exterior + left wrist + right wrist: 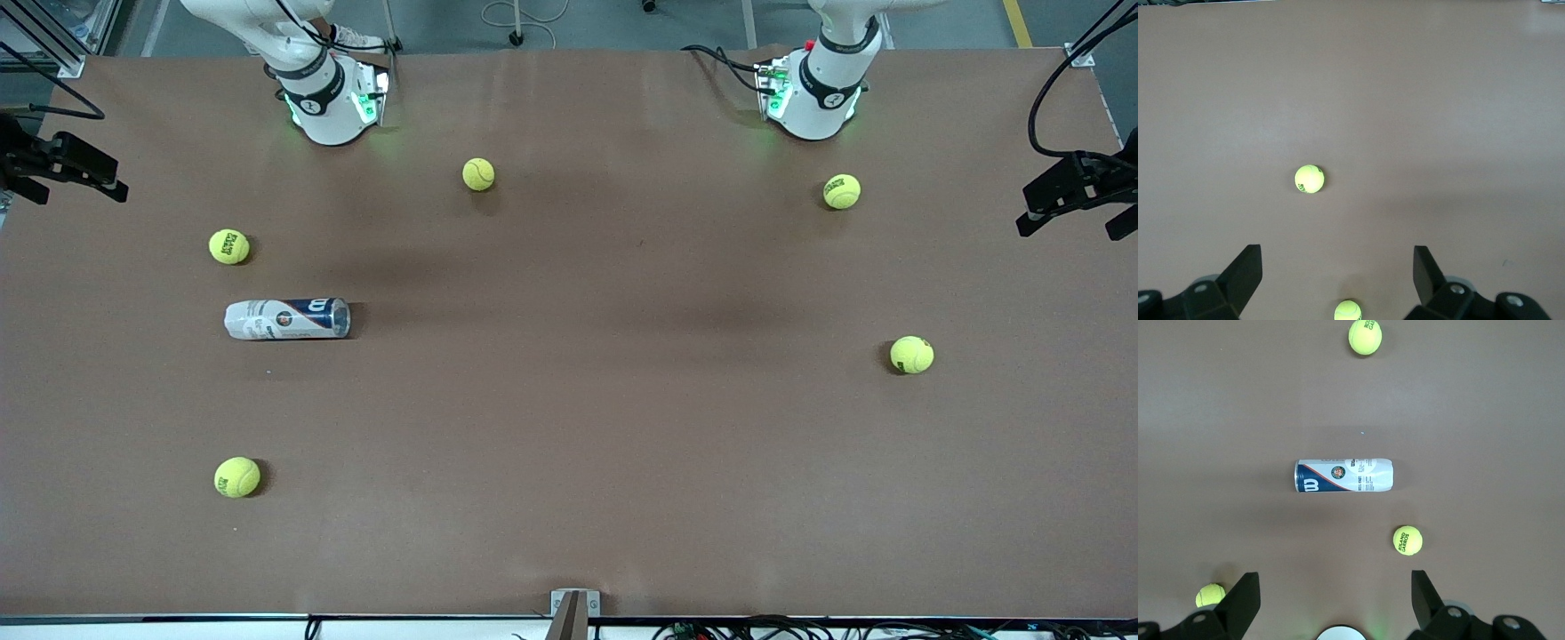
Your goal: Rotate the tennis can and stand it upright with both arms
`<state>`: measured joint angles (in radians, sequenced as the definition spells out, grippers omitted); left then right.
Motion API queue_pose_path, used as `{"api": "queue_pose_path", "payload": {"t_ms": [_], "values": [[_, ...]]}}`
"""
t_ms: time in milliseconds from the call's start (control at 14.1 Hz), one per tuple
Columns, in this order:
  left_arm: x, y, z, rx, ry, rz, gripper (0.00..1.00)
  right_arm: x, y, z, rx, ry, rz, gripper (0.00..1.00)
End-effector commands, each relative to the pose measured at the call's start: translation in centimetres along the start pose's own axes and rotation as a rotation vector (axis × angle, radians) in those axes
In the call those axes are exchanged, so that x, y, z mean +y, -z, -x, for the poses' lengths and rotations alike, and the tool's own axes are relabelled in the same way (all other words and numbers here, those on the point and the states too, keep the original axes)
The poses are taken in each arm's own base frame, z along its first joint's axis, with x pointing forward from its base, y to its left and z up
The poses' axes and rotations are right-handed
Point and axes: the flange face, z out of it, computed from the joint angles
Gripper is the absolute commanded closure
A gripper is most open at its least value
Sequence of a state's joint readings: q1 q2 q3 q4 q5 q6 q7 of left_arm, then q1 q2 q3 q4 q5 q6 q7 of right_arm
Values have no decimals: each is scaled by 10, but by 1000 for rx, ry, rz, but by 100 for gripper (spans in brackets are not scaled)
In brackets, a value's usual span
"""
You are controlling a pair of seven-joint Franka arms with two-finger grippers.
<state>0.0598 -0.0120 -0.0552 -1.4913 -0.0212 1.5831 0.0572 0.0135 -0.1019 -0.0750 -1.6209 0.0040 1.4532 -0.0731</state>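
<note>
I'm seeing the tennis can [1344,475] lying on its side on the surface [569,427], below the right end effector [1336,603], fingers apart, nothing held. Left end effector [1338,277] is waiting, fingers apart, w/ a ball [1309,179] below. Risk: can's round, so a nudge could be rolling it away.

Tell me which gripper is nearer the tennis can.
Right. The right gripper hangs open above the table at the tennis can's end; the left gripper waits open at the other end.
</note>
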Motion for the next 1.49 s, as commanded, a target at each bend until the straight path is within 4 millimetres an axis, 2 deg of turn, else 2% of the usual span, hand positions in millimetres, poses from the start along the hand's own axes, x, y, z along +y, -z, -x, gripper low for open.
{"api": "queue_pose_path", "payload": {"t_ms": [0, 354, 567, 709, 850, 1063, 1205, 1417], "values": [[-6, 4, -1, -3, -16, -8, 0, -1, 5, 6, 17, 16, -23, 0], [-5, 6, 0, 2, -6, -1, 0, -1, 7, 7, 15, 20, -20, 0], [-5, 6, 0, 1, 0, 0, 0, -1, 20, 6, 41, 17, -11, 0], [-3, 5, -1, -1, 0, 0, 0, 1, 9, -6, 28, 12, -4, 0], [-2, 5, -1, 0, -1, -3, 0, 6, -15, -25, -3, -1, -1, 0], [4, 4, -2, 2, 6, -6, 0, 17, -39, -48, -8, -10, 6, 0], [5, 0, -3, -6, 22, -4, 0, 32, -58, -72, -10, -20, 76, 0], [3, 1, -3, -4, 27, -1, 0, 43, -61, -72, -13, -103, 126, 0]]}}
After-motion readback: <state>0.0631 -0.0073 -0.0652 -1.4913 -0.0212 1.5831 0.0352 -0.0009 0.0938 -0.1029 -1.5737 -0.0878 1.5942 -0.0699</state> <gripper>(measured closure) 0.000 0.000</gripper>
